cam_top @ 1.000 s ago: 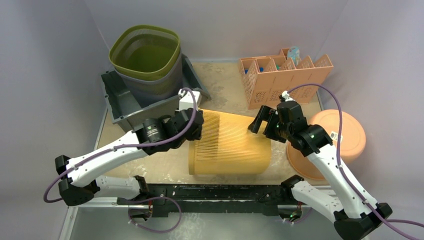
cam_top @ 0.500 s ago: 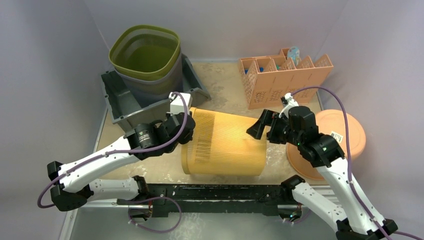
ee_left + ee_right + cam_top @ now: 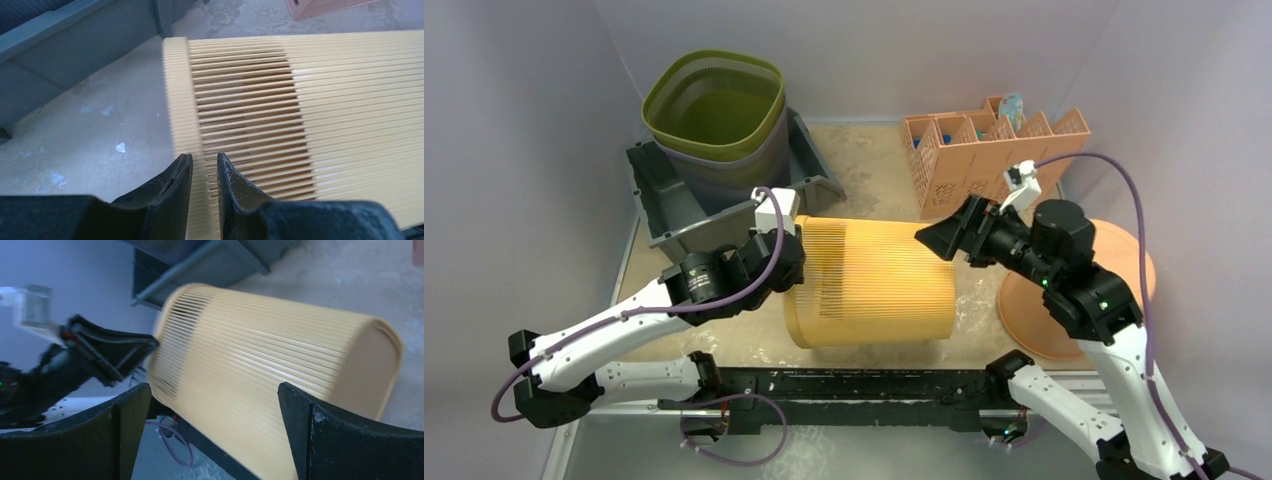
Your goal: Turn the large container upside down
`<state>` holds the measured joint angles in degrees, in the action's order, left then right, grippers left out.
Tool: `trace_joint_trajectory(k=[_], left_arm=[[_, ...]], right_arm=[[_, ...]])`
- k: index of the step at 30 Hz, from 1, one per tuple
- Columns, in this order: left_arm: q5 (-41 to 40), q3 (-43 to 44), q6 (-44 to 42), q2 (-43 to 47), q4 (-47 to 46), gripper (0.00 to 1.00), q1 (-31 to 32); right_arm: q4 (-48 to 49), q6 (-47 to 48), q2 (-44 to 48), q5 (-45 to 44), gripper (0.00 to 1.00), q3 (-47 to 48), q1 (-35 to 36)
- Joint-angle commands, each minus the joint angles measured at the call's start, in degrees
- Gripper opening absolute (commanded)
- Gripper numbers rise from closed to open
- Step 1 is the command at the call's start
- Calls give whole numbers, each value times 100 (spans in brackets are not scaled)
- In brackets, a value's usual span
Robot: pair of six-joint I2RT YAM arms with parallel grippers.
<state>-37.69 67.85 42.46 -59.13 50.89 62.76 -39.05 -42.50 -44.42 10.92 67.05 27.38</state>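
Observation:
The large container (image 3: 874, 280) is a yellow slatted bin lying on its side, mouth to the left and closed base to the right. My left gripper (image 3: 786, 262) is at its mouth, shut on the rim. In the left wrist view the rim band of the container (image 3: 300, 100) runs between the left gripper's (image 3: 205, 165) narrow jaws. My right gripper (image 3: 939, 240) hangs open just off the base end, pointing left. In the right wrist view the container (image 3: 260, 355) lies beyond the right gripper's (image 3: 214, 390) wide jaws, not touched.
A green basket (image 3: 714, 100) sits nested in a grey one inside a dark grey bin (image 3: 659, 200) at the back left. A peach slotted organizer (image 3: 984, 150) stands at the back right. An orange round lid (image 3: 1124, 270) lies on the right. A black rail (image 3: 854, 385) runs along the near edge.
The left gripper narrowed onto the rim and drew the container's mouth to the left. The right arm rose, its open gripper now pointing at the base.

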Motion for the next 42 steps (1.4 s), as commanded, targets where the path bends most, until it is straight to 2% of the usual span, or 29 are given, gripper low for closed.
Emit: trace_joint_trajectory(k=[1,8,11,15,21,30,36,42], left_arm=[[275,11,102,78,-451,25,25],[352,-318,-39,-98,-1407,26,25],[282,-145,-79,-153,-1436,26,20],[241,13,-201,-119,-1292,26,25],[312,300,-169,-75,-1074,26,29],[658,98,-209,-375,-1206,27,29],[230,-277,-218,-232,-1300,22,23],[258,-389,-168,-394,-1180,22,23]], right_arm=[[742,-56,61,324,100,537,34],[758,107,-300,504,100,741,40],[-47,57,-278,-135,100,910,36],[-1597,-139,-357,-2082,100,984,36],[-2338,-790,-326,-2829,100,222,37],[-1693,-793,-149,-2366,100,-528,39],[-988,-410,158,-1689,100,-894,35],[-765,33,226,-1397,100,-627,39]])
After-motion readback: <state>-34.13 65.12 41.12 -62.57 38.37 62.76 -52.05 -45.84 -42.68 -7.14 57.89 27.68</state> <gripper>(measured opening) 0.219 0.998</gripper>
